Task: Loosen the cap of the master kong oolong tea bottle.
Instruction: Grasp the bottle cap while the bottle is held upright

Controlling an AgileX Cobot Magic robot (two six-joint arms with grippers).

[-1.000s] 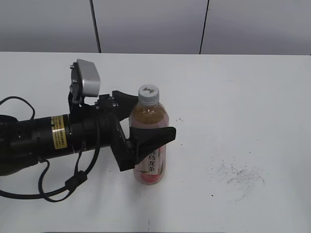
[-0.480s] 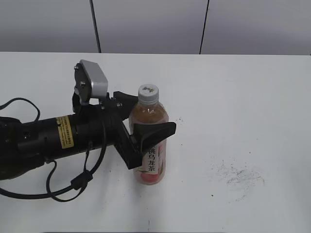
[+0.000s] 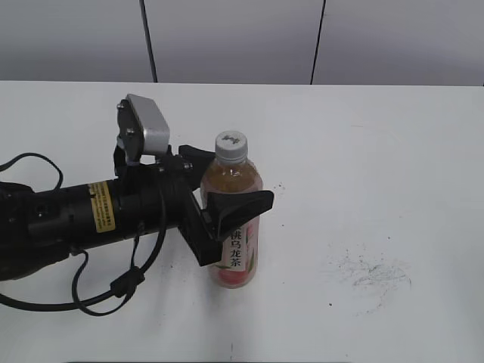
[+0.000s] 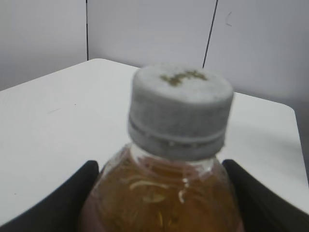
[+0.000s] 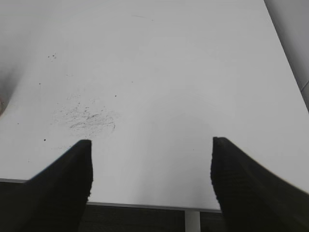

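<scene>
**Stock on the table: one bottle, gripped at the shoulder, cap on**

1. Table (image 3: pixel 393 151) — you are looking at a white top, with grey wall panels standing behind it. A patch of dark scuff marks (image 3: pixel 370 271) is showing to the right of the middle; the same marks (image 5: pixel 86 117) are lying ahead of the right arm's fingers in the right wrist view.

2. Left arm (image 3: pixel 76 219) — black, cabled, reaching in from your left, with a grey wrist camera (image 3: pixel 145 128) riding on top.

3. Left gripper (image 3: pixel 223 185) — its two black fingers are sitting on either side of the bottle's upper body, one in front (image 3: pixel 238 208) and one behind. The left wrist view is showing both fingers pressed against the amber shoulder, so you are holding the bottle.

4. Right gripper (image 5: pixel 151 166) — spread wide, hanging over bare table near its front edge, holding nothing. It is not appearing in the exterior view.

5. Master kong oolong tea bottle (image 3: pixel 234 257) — standing upright left of the table's centre, amber tea inside, pink label with a white strip of black characters facing you.

6. Cap (image 3: pixel 231 146) — white-grey, dark logo on top, sitting on the bottle neck above the fingers, with nothing touching it
</scene>
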